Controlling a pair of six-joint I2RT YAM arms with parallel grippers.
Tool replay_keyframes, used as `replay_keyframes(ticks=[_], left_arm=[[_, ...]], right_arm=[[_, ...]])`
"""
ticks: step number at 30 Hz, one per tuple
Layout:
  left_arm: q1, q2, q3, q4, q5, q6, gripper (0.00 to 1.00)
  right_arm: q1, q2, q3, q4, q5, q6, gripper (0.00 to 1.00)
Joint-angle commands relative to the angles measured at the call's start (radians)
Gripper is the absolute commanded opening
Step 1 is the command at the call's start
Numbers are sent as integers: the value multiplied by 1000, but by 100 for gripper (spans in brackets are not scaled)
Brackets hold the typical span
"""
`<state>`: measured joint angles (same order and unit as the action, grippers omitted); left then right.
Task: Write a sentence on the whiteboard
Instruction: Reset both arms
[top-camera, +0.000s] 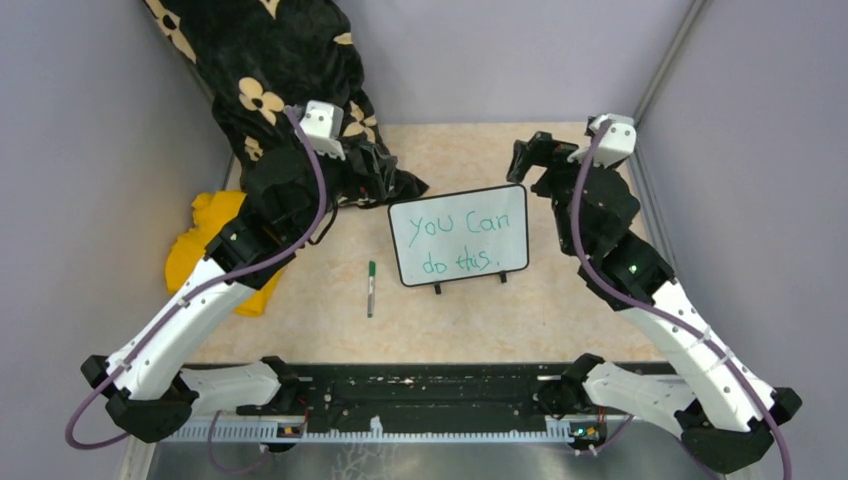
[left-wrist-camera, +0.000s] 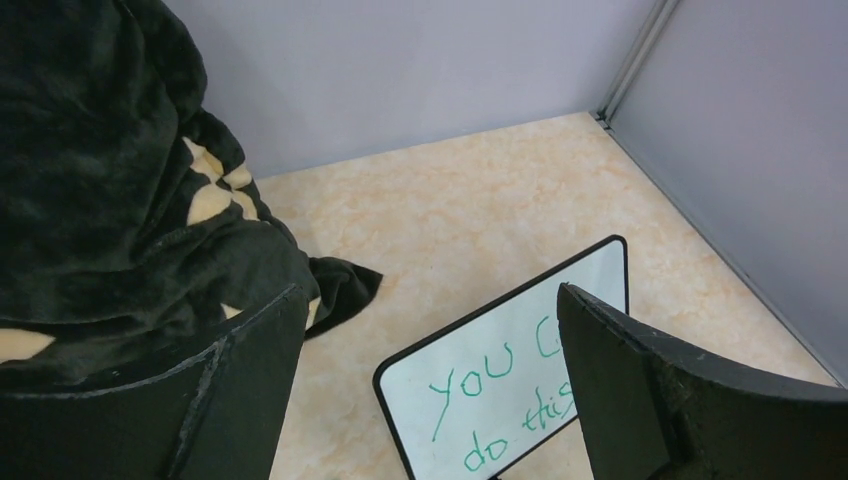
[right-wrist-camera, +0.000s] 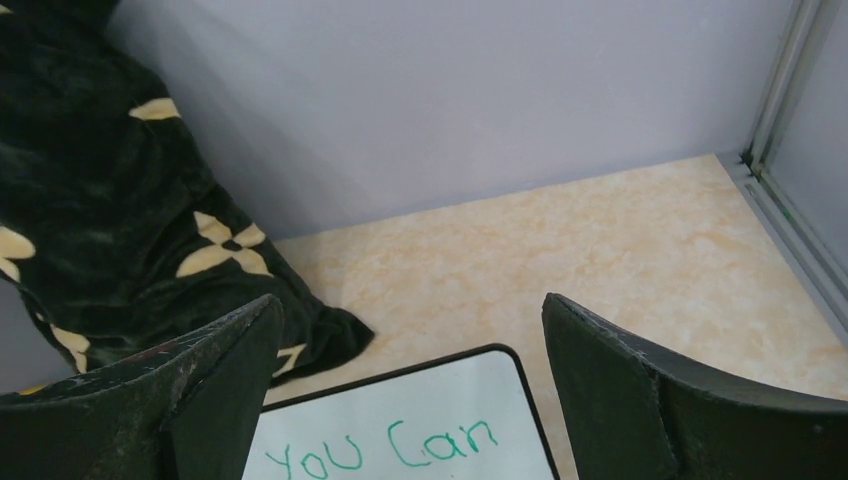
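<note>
Only the top view shows the pen (top-camera: 371, 288) beside the whiteboard (top-camera: 512, 240) and its whole sentence (top-camera: 428, 228); the left gripper (left-wrist-camera: 428, 300) and right gripper (right-wrist-camera: 411, 300) stand wide apart.

Lettered whiteboard (top-camera: 459, 238) upright, mid-table

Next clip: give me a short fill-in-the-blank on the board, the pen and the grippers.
1. The sentence on the whiteboard is written in ____ ink.
2. Its lower line reads "do ____".
3. The marker lies on the ____, held by neither gripper.
4. The left gripper and the right gripper both stand ____.
Missing words: green; this; table; open.
</note>
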<state>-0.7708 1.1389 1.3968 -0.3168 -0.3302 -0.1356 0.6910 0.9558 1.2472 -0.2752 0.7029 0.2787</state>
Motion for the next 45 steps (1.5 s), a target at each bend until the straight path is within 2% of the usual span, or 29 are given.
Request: replay_keyframes(ticks=[1, 6, 9, 11, 13, 15, 16, 20, 25, 34, 40, 45], left_arm=[[-2, -40, 28, 29, -31, 42, 99], [-2, -62, 45, 27, -39, 54, 99], [-1, -62, 64, 20, -40, 51, 99], [-3, -63, 79, 15, -33, 46, 99], [-1, -65, 97, 7, -25, 40, 99], [-2, -70, 110, 4, -19, 36, 99], [-2, -74, 112, 4, -17, 36, 99], [-2, -91, 93, 14, -16, 39, 99], [-2, -99, 46, 24, -17, 35, 99], [-2, -92, 3, 37, 29, 31, 99], [-2, -80, 0, 58, 97, 16, 99], [-2, -88, -20, 78, 97, 17, 99]], right_arm=[[-3, -78, 43, 96, -95, -86, 99], [12, -39, 149, 15, -33, -137, 99], [100, -26, 168, 59, 39, -203, 99], [243, -10, 161, 152, 159, -316, 99], [378, 17, 134, 321, 295, -501, 99], [465, 52, 101, 516, 367, -665, 99], [483, 63, 91, 548, 378, -700, 99], [487, 56, 21, 580, 343, -653, 99], [487, -21, -164, 738, 280, -616, 99], [487, -61, -235, 628, 367, -573, 99], [488, -116, -260, 613, 389, -547, 99], [487, -130, -272, 614, 397, -549, 99]])
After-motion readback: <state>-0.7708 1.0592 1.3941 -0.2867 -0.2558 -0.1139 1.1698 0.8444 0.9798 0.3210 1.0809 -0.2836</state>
